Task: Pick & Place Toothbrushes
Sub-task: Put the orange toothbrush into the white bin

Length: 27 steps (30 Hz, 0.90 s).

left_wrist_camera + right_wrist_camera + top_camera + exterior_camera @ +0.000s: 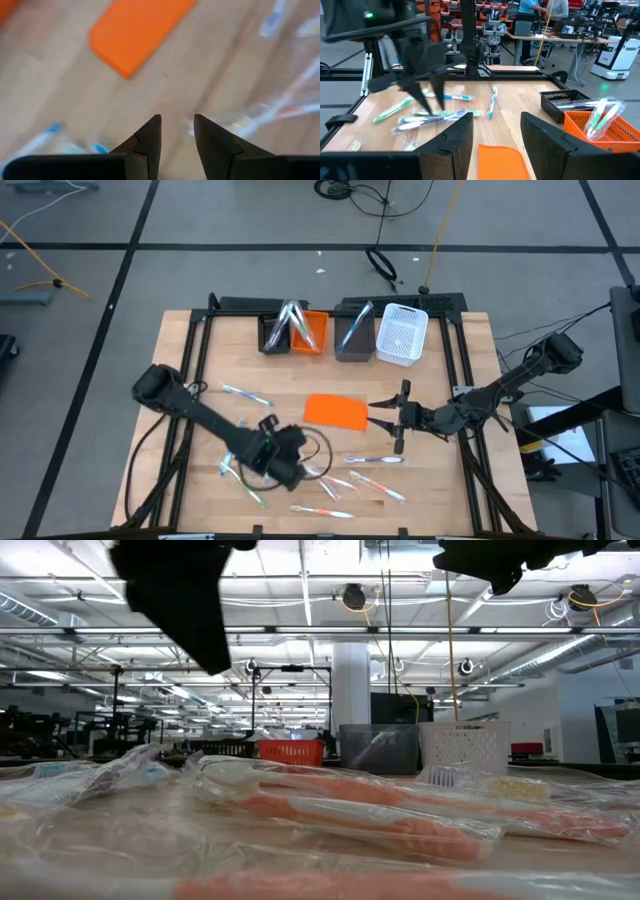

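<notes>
Toothbrushes are scattered across the near half of the wooden worktop, many in clear wrappers, with others near the left edge. More toothbrushes are stood in the black bin and the orange bin at the far edge, beside a grey bin and a white basket. A flat orange sheet is laid at the middle of the worktop. The left end effector is held above the scattered toothbrushes, its fingers slightly apart with nothing seen between them. The right end effector is poised just beside the orange sheet, its fingers apart and empty. A person is seen in the room beyond.
</notes>
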{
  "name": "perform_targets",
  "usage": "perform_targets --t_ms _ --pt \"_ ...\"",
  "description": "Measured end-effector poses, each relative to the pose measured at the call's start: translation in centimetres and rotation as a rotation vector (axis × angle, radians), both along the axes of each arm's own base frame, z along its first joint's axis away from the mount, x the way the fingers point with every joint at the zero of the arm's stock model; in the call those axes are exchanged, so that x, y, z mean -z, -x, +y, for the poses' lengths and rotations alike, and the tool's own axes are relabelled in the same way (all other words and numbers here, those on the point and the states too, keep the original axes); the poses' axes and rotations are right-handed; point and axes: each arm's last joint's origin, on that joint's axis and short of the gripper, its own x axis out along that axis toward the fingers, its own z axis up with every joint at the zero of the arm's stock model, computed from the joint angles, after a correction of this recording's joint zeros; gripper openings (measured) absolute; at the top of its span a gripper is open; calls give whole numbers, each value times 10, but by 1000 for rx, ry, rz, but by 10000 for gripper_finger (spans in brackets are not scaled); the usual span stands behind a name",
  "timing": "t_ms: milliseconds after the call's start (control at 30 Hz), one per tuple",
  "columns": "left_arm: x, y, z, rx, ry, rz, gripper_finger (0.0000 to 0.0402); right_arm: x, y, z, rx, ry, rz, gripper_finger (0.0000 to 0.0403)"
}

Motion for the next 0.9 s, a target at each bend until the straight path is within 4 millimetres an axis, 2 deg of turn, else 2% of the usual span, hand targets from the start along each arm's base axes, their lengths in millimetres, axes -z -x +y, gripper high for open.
perform_targets --t_ms 67,200,333,467,700,900 --pt "10 6 -11 34 15 -24 115 0 0 0 1 -4 0 155" --pt "26 11 -29 213 3 -84 115 0 0 0 3 -25 -3 155" --pt "39 10 -37 368 -16 -186 115 0 0 0 4 -32 -4 155" --pt "47 7 -38 475 -48 -280 115 0 0 0 4 -32 -4 155" --pt "70 0 -33 536 -60 -201 115 0 0 0 4 -32 -4 155" --pt "73 -1 -30 549 -84 -175 115 0 0 0 3 -32 -5 155"
